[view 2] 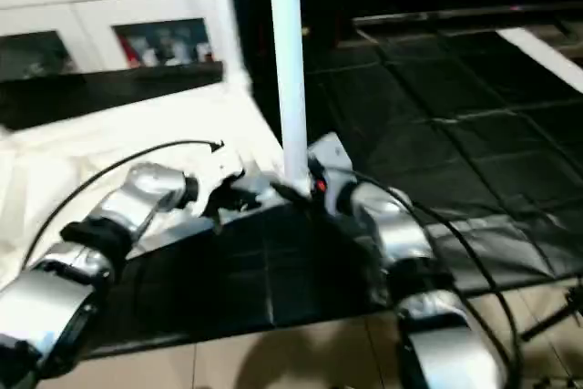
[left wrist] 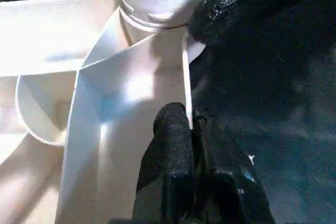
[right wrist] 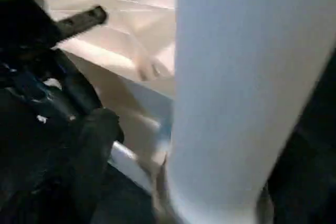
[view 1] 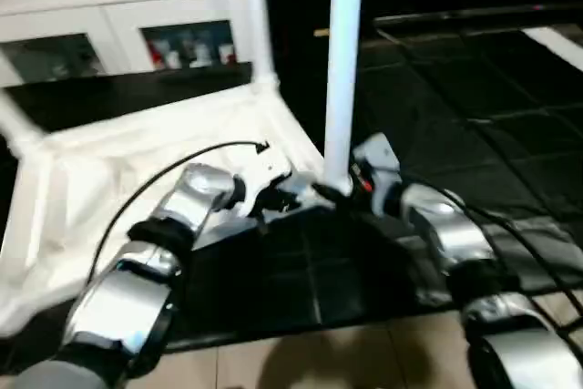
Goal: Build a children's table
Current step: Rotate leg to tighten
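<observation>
Leg (view 1: 344, 70) stands in the upturned table top's (view 1: 109, 179) near corner socket. Your left tool (left wrist: 190, 121) pinches the top's rim; right tool (view 1: 339, 190) looks spread beside the leg. Next, I'd check it's seated.

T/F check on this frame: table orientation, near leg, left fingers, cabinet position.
1. The table top lies underside up. True.
2. The near leg lies flat on the floor. False: it stands upright in a corner socket.
3. The left fingers are shut on the top's thin edge wall. True.
4. The cabinet stands in front of the table, next to the robot. False: it stands behind the table.
5. A second leg stands at the far corner. True.
</observation>
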Motion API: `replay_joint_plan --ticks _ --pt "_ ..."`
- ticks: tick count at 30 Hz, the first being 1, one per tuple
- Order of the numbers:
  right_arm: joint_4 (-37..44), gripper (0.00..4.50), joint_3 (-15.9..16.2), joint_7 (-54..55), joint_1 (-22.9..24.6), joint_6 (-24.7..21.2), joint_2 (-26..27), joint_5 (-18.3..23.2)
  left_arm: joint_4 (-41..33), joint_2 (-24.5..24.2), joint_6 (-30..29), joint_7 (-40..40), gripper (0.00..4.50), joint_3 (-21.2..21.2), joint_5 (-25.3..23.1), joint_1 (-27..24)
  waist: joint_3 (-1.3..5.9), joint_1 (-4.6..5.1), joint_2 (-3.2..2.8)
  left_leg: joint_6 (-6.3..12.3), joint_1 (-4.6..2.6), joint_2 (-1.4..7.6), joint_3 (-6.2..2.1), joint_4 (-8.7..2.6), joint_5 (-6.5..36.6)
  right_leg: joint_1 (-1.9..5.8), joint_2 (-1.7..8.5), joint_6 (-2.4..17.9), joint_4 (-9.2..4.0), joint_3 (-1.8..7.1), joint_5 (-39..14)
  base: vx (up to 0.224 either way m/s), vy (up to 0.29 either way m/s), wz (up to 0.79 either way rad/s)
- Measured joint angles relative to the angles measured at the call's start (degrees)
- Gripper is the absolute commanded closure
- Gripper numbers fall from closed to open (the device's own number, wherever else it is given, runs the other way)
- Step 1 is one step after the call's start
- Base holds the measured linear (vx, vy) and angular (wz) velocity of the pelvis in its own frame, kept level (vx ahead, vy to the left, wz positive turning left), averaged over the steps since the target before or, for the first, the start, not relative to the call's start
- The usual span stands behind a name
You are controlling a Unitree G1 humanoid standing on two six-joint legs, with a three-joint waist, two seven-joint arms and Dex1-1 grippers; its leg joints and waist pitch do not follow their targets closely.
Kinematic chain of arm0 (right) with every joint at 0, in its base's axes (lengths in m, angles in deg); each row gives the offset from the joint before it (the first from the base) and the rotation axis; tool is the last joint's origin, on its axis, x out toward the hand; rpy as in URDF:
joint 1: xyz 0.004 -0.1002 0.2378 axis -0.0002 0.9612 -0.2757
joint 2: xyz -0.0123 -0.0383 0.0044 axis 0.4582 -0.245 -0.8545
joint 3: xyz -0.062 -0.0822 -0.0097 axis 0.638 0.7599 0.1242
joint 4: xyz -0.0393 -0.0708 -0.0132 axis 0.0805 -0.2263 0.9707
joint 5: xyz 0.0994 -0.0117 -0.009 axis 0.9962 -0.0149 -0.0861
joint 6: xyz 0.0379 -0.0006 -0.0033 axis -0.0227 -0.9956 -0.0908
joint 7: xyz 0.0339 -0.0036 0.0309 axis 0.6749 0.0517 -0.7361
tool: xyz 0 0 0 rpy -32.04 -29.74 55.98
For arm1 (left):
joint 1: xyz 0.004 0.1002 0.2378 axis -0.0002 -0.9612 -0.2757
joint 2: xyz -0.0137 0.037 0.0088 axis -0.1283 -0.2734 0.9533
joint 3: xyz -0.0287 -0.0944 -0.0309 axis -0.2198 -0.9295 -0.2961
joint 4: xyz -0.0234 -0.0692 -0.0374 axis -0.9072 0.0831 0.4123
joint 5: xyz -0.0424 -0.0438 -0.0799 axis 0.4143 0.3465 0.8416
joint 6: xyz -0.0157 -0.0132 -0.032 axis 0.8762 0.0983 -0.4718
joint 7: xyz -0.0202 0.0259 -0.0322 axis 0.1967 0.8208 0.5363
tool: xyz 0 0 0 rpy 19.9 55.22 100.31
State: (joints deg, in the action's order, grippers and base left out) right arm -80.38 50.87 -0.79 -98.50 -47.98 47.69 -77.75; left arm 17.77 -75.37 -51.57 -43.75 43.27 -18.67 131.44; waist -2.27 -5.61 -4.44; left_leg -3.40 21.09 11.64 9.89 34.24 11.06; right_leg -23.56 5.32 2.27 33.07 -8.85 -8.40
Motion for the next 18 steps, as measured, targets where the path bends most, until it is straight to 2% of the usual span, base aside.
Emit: replay_joint_plan --ticks 4,10,13,18 --pt "3.40 0.04 0.94 -8.27 0.66 -1.69 -4.07 2.04 -1.05 -1.70 3.02 -6.30 4.50 1.04 0.32 -1.08 -0.02 -1.21 0.04 0.00 0.09 0.00 0.01 0.12 0.01 -0.02 0.01 0.00 0.02 0.07 0.00 0.000 0.000 0.00" --pt "5.27 0.04 2.26 -19.17 4.30 0.12 -8.76 3.03 -1.57 -4.38 7.22 -13.40 4.50 3.01 0.38 -1.67 -0.02 -2.30 0.10 0.00 0.04 0.00 0.02 0.18 0.00 0.02 0.01 -0.01 0.05 0.11 0.01 0.000 0.000 0.00" --pt "6.38 0.04 2.91 -22.92 4.36 -1.18 -9.09 4.68 -1.57 -4.39 7.92 -14.99 4.50 3.39 0.36 -1.67 -0.02 -2.59 0.10 0.00 0.01 0.00 0.02 0.20 -0.01 0.04 0.01 -0.25 0.06 0.10 -0.10 0.000 0.000 0.00" --pt "8.25 0.49 4.38 -28.09 4.36 -5.05 -10.67 6.29 -1.76 -4.37 7.98 -17.61 4.50 3.73 0.62 -1.69 -0.03 -2.82 0.12 -0.01 0.01 0.00 0.02 0.23 -0.01 0.12 0.01 -0.29 0.05 0.14 -0.13 0.000 0.000 0.00"
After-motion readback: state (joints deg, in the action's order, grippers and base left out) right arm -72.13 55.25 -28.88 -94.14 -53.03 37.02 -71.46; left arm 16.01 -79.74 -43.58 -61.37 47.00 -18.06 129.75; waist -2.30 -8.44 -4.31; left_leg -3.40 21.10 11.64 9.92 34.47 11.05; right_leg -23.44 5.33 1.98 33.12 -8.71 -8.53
